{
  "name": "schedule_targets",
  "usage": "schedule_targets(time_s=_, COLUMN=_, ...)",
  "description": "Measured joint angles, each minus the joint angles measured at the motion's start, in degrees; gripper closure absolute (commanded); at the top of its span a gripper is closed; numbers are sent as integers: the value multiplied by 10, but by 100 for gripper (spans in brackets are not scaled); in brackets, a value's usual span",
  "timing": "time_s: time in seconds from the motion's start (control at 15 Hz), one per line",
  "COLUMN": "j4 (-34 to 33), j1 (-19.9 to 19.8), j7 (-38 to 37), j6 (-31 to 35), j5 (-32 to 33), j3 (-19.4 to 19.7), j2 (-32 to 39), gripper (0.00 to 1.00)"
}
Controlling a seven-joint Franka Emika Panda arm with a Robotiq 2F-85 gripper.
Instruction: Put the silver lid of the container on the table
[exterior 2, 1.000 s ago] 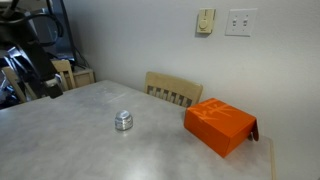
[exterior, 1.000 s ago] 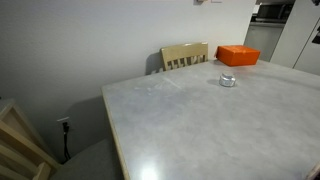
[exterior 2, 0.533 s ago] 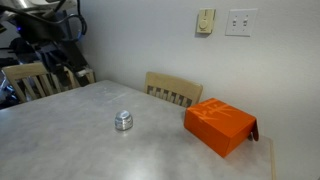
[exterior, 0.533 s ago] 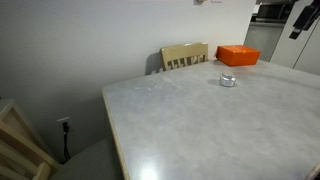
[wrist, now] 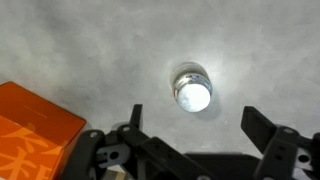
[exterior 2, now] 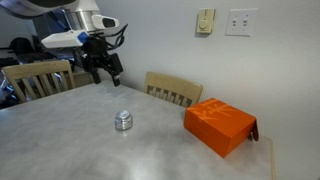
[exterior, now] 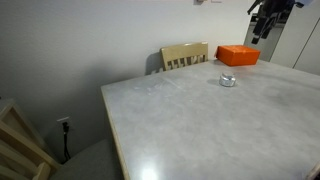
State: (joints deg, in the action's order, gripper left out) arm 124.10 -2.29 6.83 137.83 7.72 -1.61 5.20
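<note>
Wrist view: gripper (wrist: 193,115) points down at the table (wrist: 80,40). Jaws are wide apart with nothing between them. Both fingers (wrist: 135,122) come in from the bottom of the frame.

In both exterior views the arm (exterior 2: 70,40) comes in from above. The gripper hangs high over the tabletop and touches nothing. In an exterior view it sits at the top right of frame (exterior: 268,18), above the far edge.

The tin (exterior 2: 123,121) stands upright on the table, and the lid (wrist: 193,95) is on it, closed. In the wrist view the tin lies just above the gap between the fingers, roughly centred between them. It is well below the gripper and apart from it.

On the tabletop the tin is inboard of the edge by the chair (exterior 2: 172,90), not at a corner. An orange box (exterior 2: 220,125) is near that same edge towards a corner, close to the tin but not touching. The box also shows at the wrist view's bottom left (wrist: 30,125).
</note>
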Motion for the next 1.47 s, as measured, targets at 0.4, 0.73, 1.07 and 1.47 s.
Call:
schedule_targets(time_s=0.4, j4=-87, j1=5, j7=20, j6=-3, j5=-59, j3=-2, j2=127, gripper=0)
schedule_targets(time_s=0.73, j4=-109, j1=4, j7=20, j6=19, j5=-78, j3=-3, j2=187, gripper=0)
schedule_targets(time_s=1.07, j4=-119, j1=5, j7=19, j6=23, j5=-79, j3=-4, j2=202, gripper=0)
schedule_targets(time_s=1.47, j4=-121, j1=5, j7=19, j6=22, j5=-79, j3=-4, j2=202, gripper=0)
